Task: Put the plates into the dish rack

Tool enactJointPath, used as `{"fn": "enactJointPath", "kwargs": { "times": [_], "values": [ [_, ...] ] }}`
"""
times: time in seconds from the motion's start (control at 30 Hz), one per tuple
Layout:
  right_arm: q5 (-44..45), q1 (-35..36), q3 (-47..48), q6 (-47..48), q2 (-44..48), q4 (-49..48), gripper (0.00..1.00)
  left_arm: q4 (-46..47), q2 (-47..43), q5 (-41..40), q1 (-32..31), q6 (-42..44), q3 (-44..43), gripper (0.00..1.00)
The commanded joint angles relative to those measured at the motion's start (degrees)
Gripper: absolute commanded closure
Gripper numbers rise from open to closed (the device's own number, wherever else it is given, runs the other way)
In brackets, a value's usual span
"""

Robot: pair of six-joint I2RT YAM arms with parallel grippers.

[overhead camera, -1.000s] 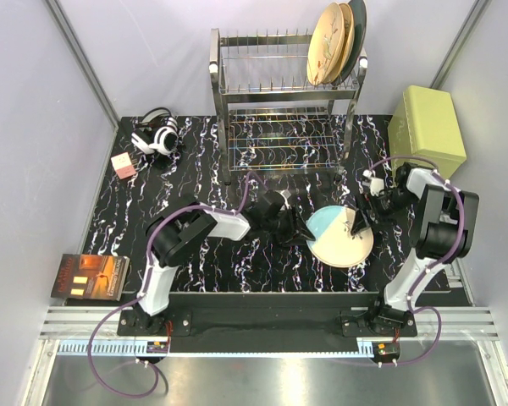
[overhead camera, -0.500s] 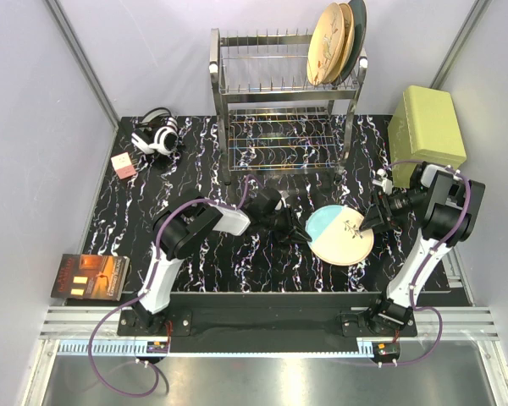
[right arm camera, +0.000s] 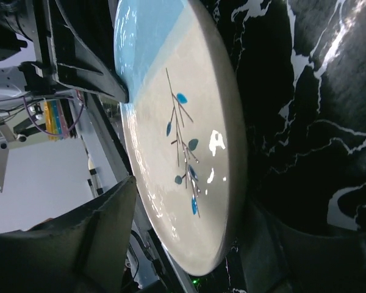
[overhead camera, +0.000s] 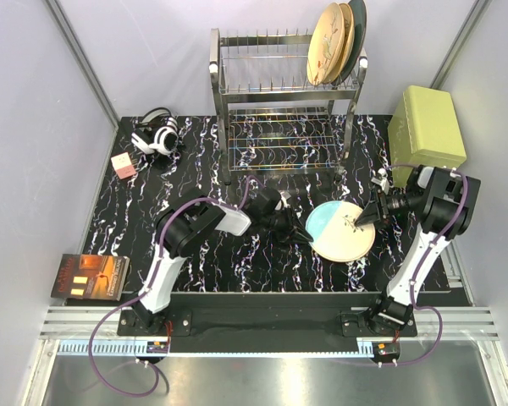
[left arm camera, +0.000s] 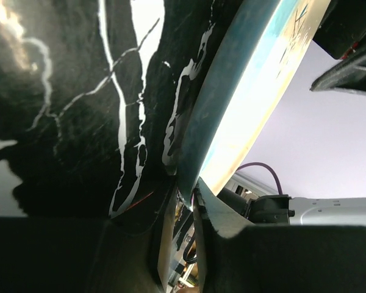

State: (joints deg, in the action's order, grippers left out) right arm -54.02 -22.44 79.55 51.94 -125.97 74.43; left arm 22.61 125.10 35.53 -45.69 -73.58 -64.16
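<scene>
A cream plate with a pale-blue section [overhead camera: 341, 231] lies low over the black marbled table, between both arms. My left gripper [overhead camera: 300, 228] is shut on its left rim, and in the left wrist view the rim of the plate [left arm camera: 244, 91] is pinched between the left gripper's [left arm camera: 186, 198] fingers. My right gripper [overhead camera: 368, 216] straddles the right edge. In the right wrist view the plate [right arm camera: 171, 110] sits between the right gripper's [right arm camera: 189, 195] open jaws, with a gap at the face-side finger [right arm camera: 104, 232]. The dish rack [overhead camera: 279, 93] stands at the back. Two orange-peach plates [overhead camera: 326, 44] and a teal plate [overhead camera: 356, 30] stand in its upper tier.
An olive-green box [overhead camera: 427, 127] sits at the right, close behind the right arm. Headphones [overhead camera: 157, 135] and a small pink cube [overhead camera: 124, 166] lie at the back left. A book [overhead camera: 91, 277] rests at the table's near left edge.
My left gripper has closed on the plate's left rim. The right arm has stayed nearly in place, and its jaws have narrowed around the plate's right edge.
</scene>
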Motion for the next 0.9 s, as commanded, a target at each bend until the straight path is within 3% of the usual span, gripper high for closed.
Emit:
{"fn": "enactJointPath", "kwargs": {
  "times": [0.0, 0.23, 0.37, 0.43, 0.47, 0.6, 0.73, 0.87],
  "values": [
    [-5.4, 2.5, 0.7, -0.9, -3.3, 3.7, 0.36, -8.5, 6.7, -10.7, -1.9, 2.4, 1.9, 0.78],
    [-4.0, 2.5, 0.0, -0.4, -3.0, 3.4, 0.61, -8.0, 7.8, -10.8, -1.9, 2.6, 1.0, 0.79],
    [-3.2, 2.5, 0.1, -0.8, -2.8, 3.1, 0.89, -8.4, 8.4, -10.6, -1.9, 2.9, -0.3, 0.78],
    [-2.1, 2.5, 0.3, -1.4, -1.8, 3.0, 1.00, -10.9, 8.1, -10.7, -1.9, 3.4, -1.1, 0.72],
    [-1.6, 2.5, 0.6, -1.7, -1.1, 3.0, 1.00, -12.0, 7.7, -10.8, -1.9, 5.3, -1.3, 0.66],
    [1.9, 2.3, 0.8, -1.5, 6.2, 3.1, 1.00, -21.6, 2.7, -15.7, -0.5, 15.1, -2.2, 0.27],
    [4.8, 2.4, 2.9, -3.6, 13.7, 3.5, 1.00, -28.7, -5.6, -19.9, 2.3, 28.0, -2.7, 0.14],
    [7.4, 2.5, 6.4, -3.1, 21.5, 6.9, 1.00, -33.2, -12.5, -21.1, 6.6, 39.2, -0.7, 0.12]
  ]
}}
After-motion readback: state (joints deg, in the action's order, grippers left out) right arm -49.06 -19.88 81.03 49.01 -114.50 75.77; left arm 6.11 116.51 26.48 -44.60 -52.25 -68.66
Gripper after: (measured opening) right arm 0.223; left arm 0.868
